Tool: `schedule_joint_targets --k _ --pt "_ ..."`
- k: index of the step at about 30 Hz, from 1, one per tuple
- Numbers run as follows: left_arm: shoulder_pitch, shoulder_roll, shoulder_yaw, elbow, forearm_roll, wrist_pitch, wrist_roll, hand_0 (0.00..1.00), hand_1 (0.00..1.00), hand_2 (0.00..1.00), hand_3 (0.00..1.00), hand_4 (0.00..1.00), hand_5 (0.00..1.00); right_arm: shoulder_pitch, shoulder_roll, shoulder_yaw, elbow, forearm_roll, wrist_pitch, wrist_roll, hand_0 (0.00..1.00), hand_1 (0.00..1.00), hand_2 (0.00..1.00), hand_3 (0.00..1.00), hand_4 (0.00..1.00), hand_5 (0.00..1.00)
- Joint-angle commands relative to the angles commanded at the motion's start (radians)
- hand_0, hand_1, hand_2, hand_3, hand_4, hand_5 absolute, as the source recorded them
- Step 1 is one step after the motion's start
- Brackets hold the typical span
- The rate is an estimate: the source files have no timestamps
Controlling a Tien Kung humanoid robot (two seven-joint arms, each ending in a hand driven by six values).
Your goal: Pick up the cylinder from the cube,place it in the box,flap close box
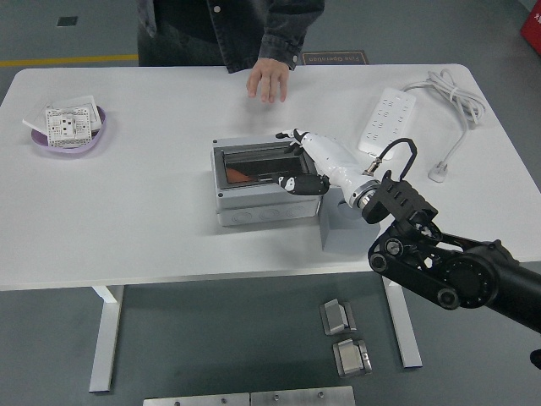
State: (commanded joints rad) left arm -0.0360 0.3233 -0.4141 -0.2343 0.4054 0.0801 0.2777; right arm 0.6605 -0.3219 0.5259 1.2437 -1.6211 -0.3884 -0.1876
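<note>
Box position: grey, near the middle of the white table, and it serves as the reference for everything below. Its dark see-through flap lies low over the opening, apparently nearly shut, though whether it is fully latched cannot be told. An orange shape, judged to be the cylinder, shows through the flap at the box's left inner end, so it is inside the box. The right hand is moving away to the right over the box's right edge, with black-and-white fingers open; they grip nothing. The grey cube stands just beside the box's right wall, below the wrist, with nothing on its visible top. Beyond the box's far side, a person's hand rests flat near the table's far edge, well apart from the box. A purple dish sits far to the box's left, a power strip to its far right. Handling judgement: the flap looks like thin rigid plastic, light and smooth, so press it down near its free front edge rather than pinch it.
</note>
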Motion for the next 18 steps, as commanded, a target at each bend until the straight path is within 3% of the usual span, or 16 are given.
schedule_joint_targets --k 5,12,15,17,18 --pt "0.008 -0.003 -0.003 0.002 0.0 0.001 0.0 0.725 0.738 0.692 0.808 0.708 0.401 -0.105 -0.018 0.122 0.057 0.008 -0.044 0.047 0.76 0.676 0.693 0.855 0.765 0.354" --pt "0.017 -0.011 -0.02 0.002 0.011 0.001 0.0 0.724 0.738 0.692 0.808 0.708 0.4 -0.294 -0.053 0.327 0.152 0.171 -0.117 0.199 0.756 0.669 0.689 0.849 0.764 0.355" --pt "0.019 -0.013 -0.01 0.005 -0.001 0.001 0.0 0.724 0.738 0.692 0.807 0.708 0.4 -0.368 -0.064 0.408 0.162 0.28 -0.099 0.288 0.75 0.66 0.678 0.808 0.765 0.367" --pt "0.019 -0.012 -0.003 0.007 -0.008 0.001 0.0 0.724 0.738 0.692 0.807 0.708 0.4 -0.415 -0.065 0.462 0.154 0.358 -0.058 0.354 0.75 0.66 0.678 0.808 0.765 0.367" --pt "0.019 -0.012 -0.002 0.007 -0.009 0.001 0.0 0.725 0.738 0.692 0.807 0.708 0.4 -0.436 -0.064 0.488 0.149 0.4 -0.036 0.386 0.722 0.652 0.67 0.753 0.764 0.368"
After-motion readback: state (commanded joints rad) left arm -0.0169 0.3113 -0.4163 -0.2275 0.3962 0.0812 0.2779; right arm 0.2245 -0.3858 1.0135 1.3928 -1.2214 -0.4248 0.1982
